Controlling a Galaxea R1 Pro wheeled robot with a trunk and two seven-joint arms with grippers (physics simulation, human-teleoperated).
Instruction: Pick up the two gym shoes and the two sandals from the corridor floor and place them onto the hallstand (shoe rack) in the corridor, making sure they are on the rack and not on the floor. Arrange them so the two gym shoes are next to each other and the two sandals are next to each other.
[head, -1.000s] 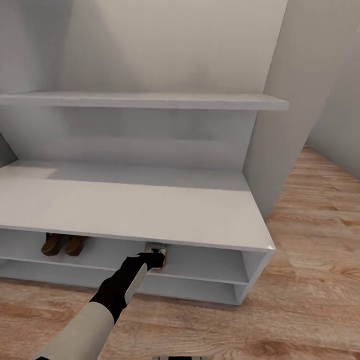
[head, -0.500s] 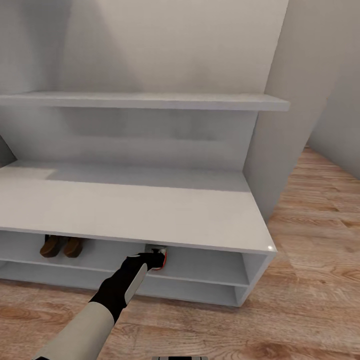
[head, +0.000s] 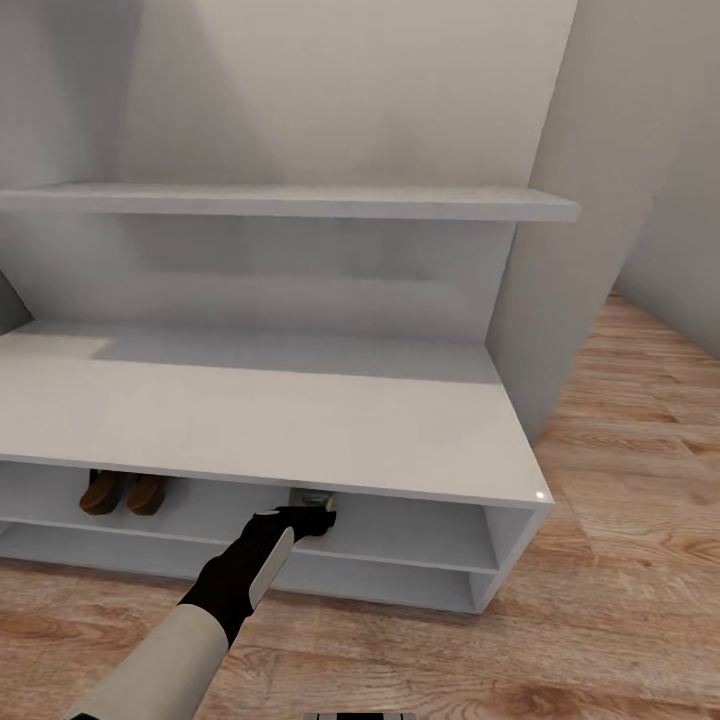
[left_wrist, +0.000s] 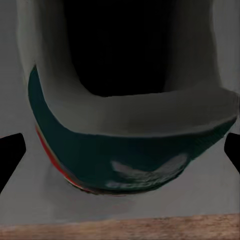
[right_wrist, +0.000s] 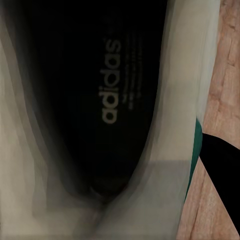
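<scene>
Letting go of gym shoe (head: 312, 499) on hallstand (head: 400, 440) shelf

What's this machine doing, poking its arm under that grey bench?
It is putting shoes away. Its left gripper reaches into the upper cubby of the hallstand at a white and green gym shoe on that shelf; the left wrist camera looks at its heel up close. The fingers are letting go of it. The two sandals already sit side by side further left on the same shelf. The right wrist camera looks down into a second gym shoe, with wood floor beside it.
</scene>
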